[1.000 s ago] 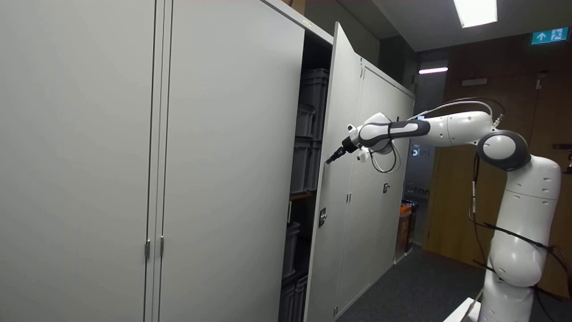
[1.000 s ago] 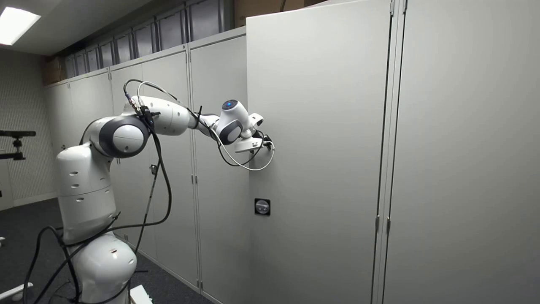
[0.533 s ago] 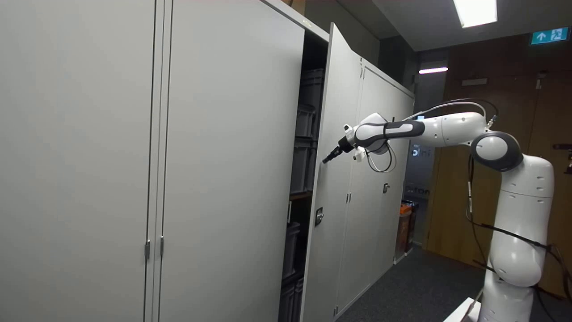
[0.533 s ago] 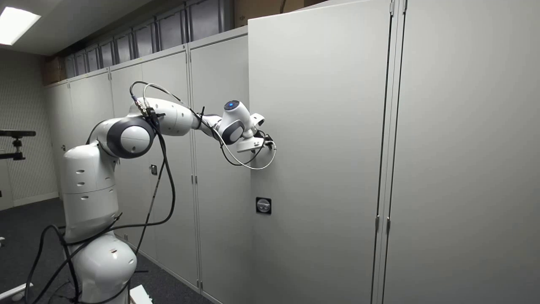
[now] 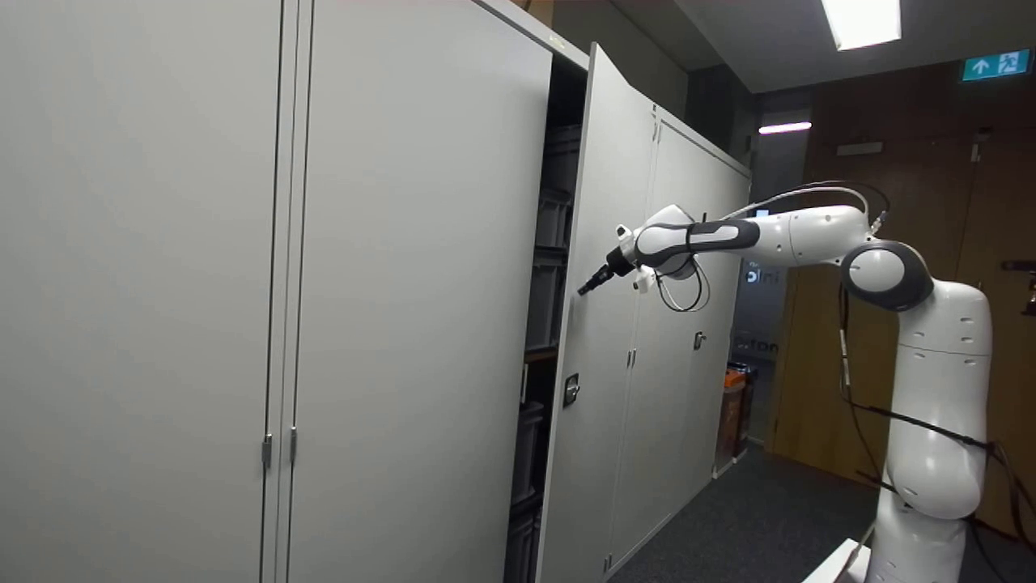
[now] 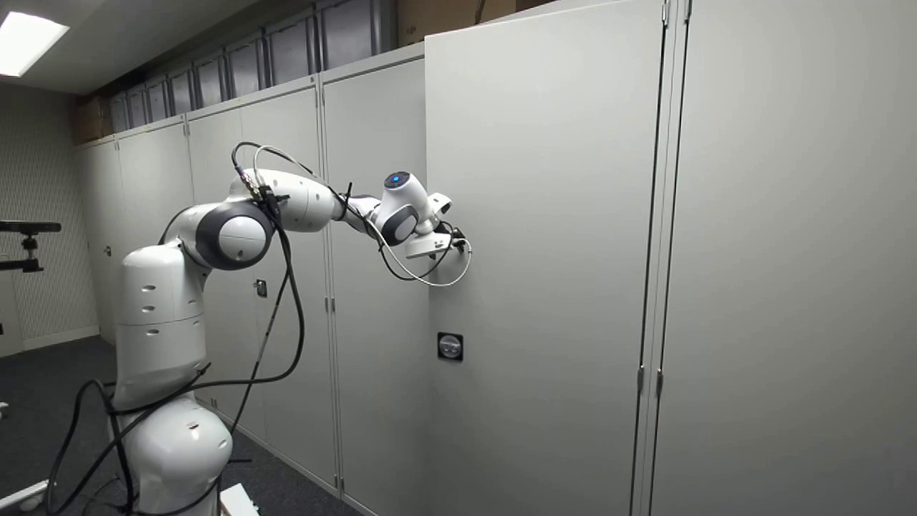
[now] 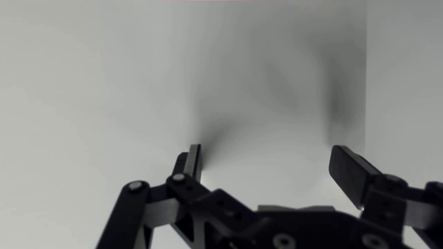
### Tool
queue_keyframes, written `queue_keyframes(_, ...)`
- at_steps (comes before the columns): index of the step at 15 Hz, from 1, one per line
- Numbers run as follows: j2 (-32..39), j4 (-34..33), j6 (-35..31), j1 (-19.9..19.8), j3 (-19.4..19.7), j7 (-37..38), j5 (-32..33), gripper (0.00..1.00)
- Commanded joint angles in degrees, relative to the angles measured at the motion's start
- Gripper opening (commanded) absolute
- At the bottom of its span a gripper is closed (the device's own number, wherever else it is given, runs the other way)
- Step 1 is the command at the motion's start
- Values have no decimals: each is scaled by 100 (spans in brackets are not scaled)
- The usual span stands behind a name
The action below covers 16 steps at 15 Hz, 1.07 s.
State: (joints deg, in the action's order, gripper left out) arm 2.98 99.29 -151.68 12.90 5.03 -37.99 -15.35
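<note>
This is looking like an office: cabinets (image 6: 376,143) are forming a row, crates (image 5: 547,300) are showing past the edge of an open door (image 5: 603,340), carpet (image 5: 757,494) is meeting the cabinets' bottom edge, lettered glass (image 5: 757,304) is standing past their far corner, an exit sign (image 5: 995,65) is glowing overhead.

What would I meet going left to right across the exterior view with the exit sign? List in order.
Leftmost cabinet door, closed cabinet door beside it, grey crates, metal latch on the ajar cabinet door, gripper, farther cabinet's latch, orange-topped bin, strip light, ceiling panel light, exit sign.
</note>
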Motion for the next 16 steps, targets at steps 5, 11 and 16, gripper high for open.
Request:
queue_keyframes(5,430,-546,-2,13,-11,10,71,100)
queue_keyframes(11,618,-757,49,17,-11,16,91,100)
queue_keyframes(16,735,-913,78,17,-7,21,110,100)
